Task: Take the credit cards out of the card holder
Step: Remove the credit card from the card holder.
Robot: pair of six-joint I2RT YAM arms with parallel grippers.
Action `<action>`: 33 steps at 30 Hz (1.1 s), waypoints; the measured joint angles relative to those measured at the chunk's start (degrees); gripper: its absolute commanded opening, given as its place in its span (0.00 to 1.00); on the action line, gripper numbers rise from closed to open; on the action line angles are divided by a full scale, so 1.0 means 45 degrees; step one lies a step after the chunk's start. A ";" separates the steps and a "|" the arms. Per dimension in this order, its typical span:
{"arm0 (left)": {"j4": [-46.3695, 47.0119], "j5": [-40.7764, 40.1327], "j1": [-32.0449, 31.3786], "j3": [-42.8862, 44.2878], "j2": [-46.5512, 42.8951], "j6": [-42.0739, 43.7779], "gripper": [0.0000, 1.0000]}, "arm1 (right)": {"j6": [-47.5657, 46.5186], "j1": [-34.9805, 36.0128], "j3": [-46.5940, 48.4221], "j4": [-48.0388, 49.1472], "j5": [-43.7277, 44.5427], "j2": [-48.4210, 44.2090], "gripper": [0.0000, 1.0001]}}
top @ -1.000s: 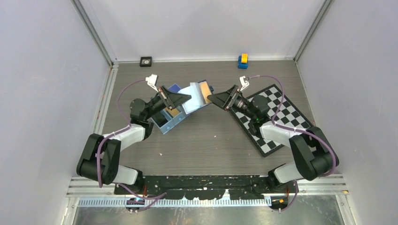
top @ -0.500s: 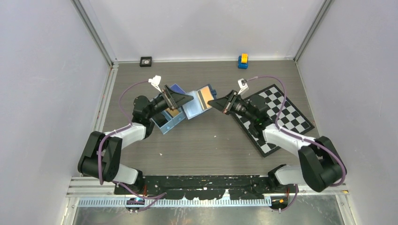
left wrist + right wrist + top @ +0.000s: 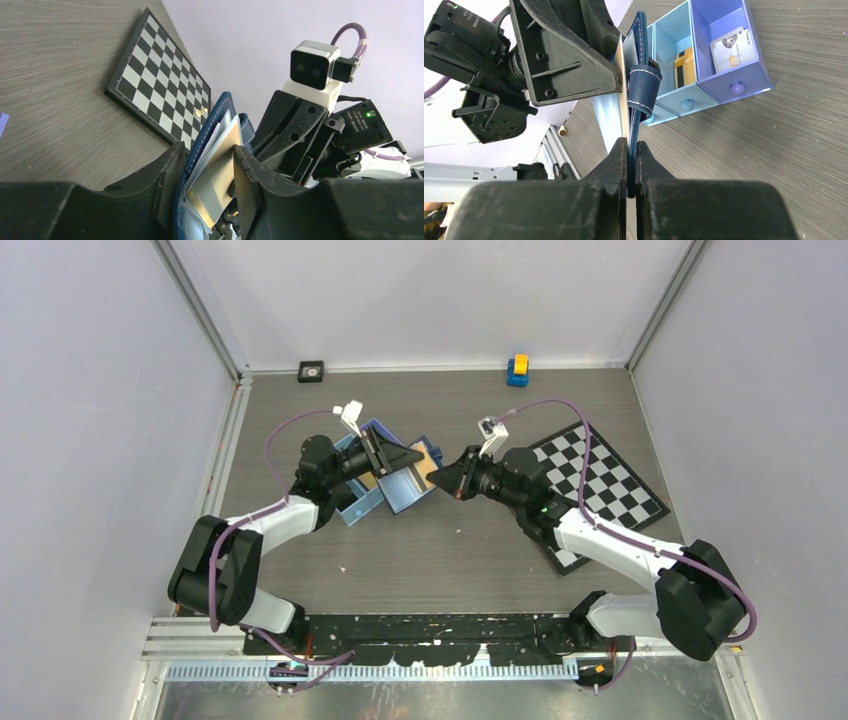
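The card holder (image 3: 405,490) is held off the table between the two arms, its navy cover (image 3: 212,125) edge-on in the left wrist view. My right gripper (image 3: 632,165) is shut on the holder's lower navy edge (image 3: 642,85). An orange-gold credit card (image 3: 220,167) fans out from the lighter cards in the holder. My left gripper (image 3: 210,185) straddles that flap and card, jaws half closed. One finger lies along the navy cover and the other touches the card's top edge. From above, the orange card (image 3: 425,464) shows between the left gripper (image 3: 413,455) and the right gripper (image 3: 438,480).
A light-blue and purple compartment tray (image 3: 684,50) (image 3: 355,502) sits just behind the holder, with a yellow card and a white card inside; it shows under the left arm. A chessboard (image 3: 600,485) lies to the right. A blue-yellow toy (image 3: 517,370) and a black square (image 3: 311,370) sit at the back wall.
The right gripper closed on the holder and carried it down and left toward the tray. The left gripper let go and opened only partway around the flap and card.
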 measured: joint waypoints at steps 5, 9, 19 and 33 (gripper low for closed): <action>-0.0398 -0.0107 -0.0068 0.0000 -0.0097 0.0262 0.53 | 0.0083 0.0015 0.0000 -0.0175 0.0136 0.0000 0.00; -0.0515 -0.0039 -0.0097 0.0029 -0.0117 0.0291 0.60 | 0.0437 -0.0204 -0.0112 -0.0044 -0.0092 0.0005 0.00; -0.0393 0.0277 -0.0146 0.0233 -0.0117 0.0223 0.58 | 0.1836 -0.1622 -0.0855 0.1137 -0.1389 -0.0005 0.01; -0.0413 0.0423 -0.0126 0.0476 0.0355 0.0117 0.64 | 0.2516 -0.2045 -0.1375 0.1729 -0.1797 -0.0622 0.01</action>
